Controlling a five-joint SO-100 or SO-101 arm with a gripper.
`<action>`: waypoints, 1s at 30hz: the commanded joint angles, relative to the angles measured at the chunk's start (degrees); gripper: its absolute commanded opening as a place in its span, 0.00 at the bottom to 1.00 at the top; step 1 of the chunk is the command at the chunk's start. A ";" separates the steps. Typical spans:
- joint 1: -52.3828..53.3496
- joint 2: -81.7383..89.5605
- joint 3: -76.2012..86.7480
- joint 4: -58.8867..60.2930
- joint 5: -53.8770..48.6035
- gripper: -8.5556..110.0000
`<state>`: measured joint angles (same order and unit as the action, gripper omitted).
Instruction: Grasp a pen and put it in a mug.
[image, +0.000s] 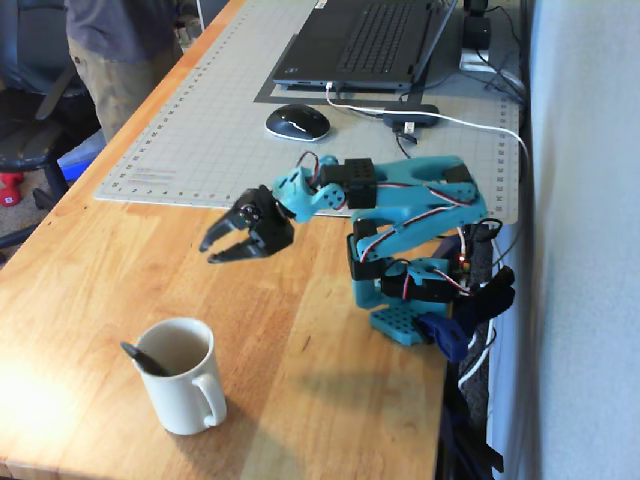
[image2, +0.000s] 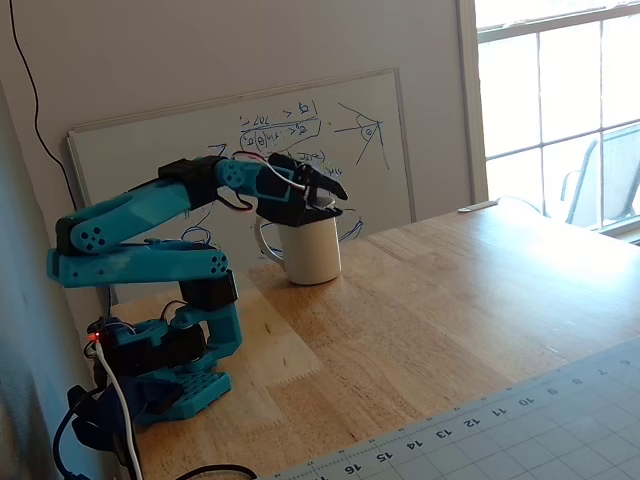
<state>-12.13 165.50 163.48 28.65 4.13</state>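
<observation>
Your gripper (image: 215, 250) hangs slightly open and empty above the table (image: 330, 400); the pen (image: 143, 359) leans inside the mug (image: 185, 395).

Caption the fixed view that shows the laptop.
Pen rests in the mug; the gripper hangs above the table, jaws open and empty.

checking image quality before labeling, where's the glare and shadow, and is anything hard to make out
In a fixed view, sunlight washes out the wooden table at lower left, and the cream-white ceramic mug casts a shadow to its right; the thin dark pen shows only as a soft tip at the rim. In the other fixed view, the window is blown out, and the black two-finger gripper overlaps the mug.
</observation>
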 joint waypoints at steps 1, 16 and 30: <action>4.48 6.24 2.81 5.10 -0.62 0.12; 6.33 24.96 11.16 36.74 -1.23 0.12; 6.33 26.63 16.26 38.14 -1.32 0.12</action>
<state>-6.33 190.46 180.35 66.71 3.52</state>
